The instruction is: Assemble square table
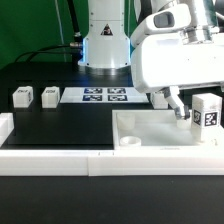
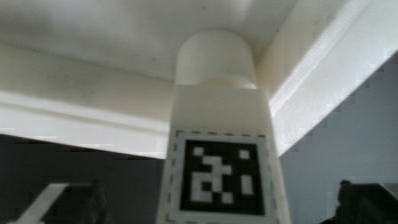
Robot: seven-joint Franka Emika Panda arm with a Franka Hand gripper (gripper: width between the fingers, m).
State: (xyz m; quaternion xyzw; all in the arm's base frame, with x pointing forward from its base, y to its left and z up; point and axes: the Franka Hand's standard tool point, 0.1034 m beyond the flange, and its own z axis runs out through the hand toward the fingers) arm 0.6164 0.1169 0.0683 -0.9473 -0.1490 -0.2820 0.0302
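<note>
Wrist view is showing you the claw (image 2: 210, 200) standing open, its dark fingertips (image 2: 54, 203) sitting clear on either side of a small white tagged plastic leg block (image 2: 221, 120). That block is standing upright on the large white ribbed square plastic slab (image 1: 150, 135) toward the exterior view's right. Two more white tagged blocks (image 1: 20, 95) (image 1: 49, 95) are resting on the black bench (image 1: 60, 125), close together toward its left.

No words or numbers can be read (only coded tags (image 2: 221, 180) on the leg block (image 2: 219, 90)).
</note>
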